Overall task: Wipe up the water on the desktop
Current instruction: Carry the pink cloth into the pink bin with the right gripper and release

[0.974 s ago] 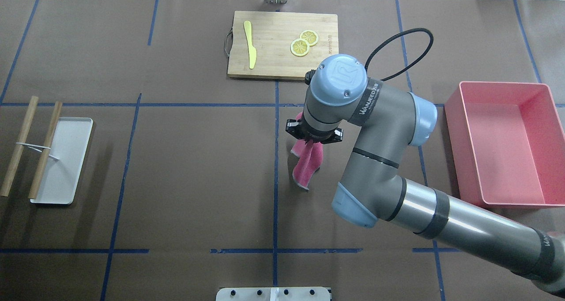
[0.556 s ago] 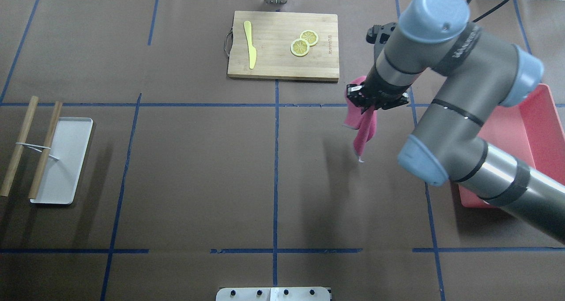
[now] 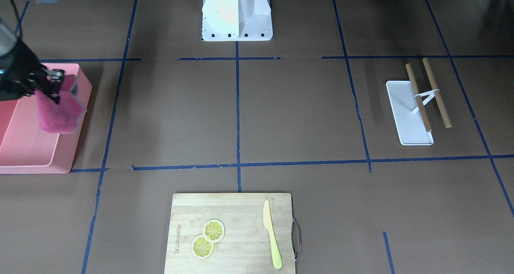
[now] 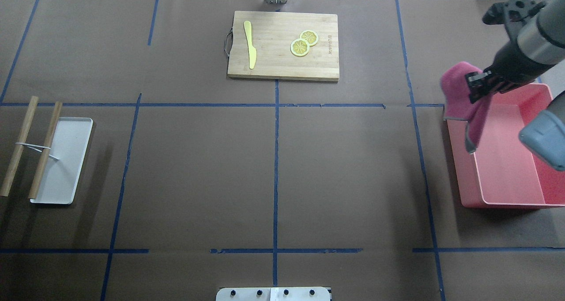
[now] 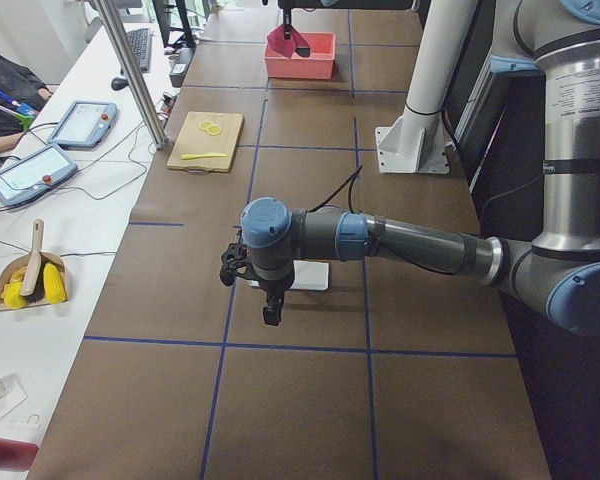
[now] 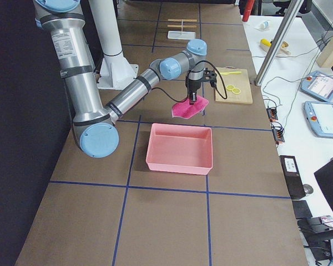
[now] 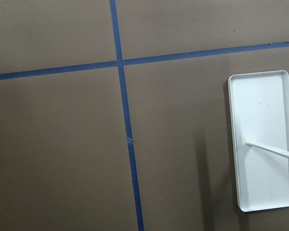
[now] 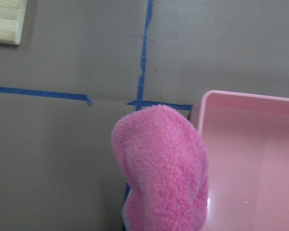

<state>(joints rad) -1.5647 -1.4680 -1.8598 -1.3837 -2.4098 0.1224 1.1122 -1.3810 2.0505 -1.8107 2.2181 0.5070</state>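
Observation:
The brown desktop (image 4: 198, 168) with blue tape lines shows no water that I can make out. My right gripper (image 4: 479, 87) is shut on a pink cloth (image 4: 459, 93) and holds it in the air over the far left corner of the pink bin (image 4: 468, 195). The cloth hangs down across the bin's rim. It also shows in the front view (image 3: 58, 111), the right side view (image 6: 188, 109) and the right wrist view (image 8: 161, 168). My left gripper (image 5: 270, 315) hovers over the table by the white tray; I cannot tell if it is open or shut.
A bamboo cutting board (image 4: 282, 45) with a yellow knife (image 4: 250, 45) and two lemon slices (image 4: 303, 43) lies at the far middle. A white tray (image 4: 66, 159) with two tied wooden sticks (image 4: 31, 146) lies at the left. The robot base (image 3: 237, 13) stands at the near edge.
My right arm has swung right with the pink cloth, from the table's middle to above the pink bin's corner. The cloth stays in the gripper.

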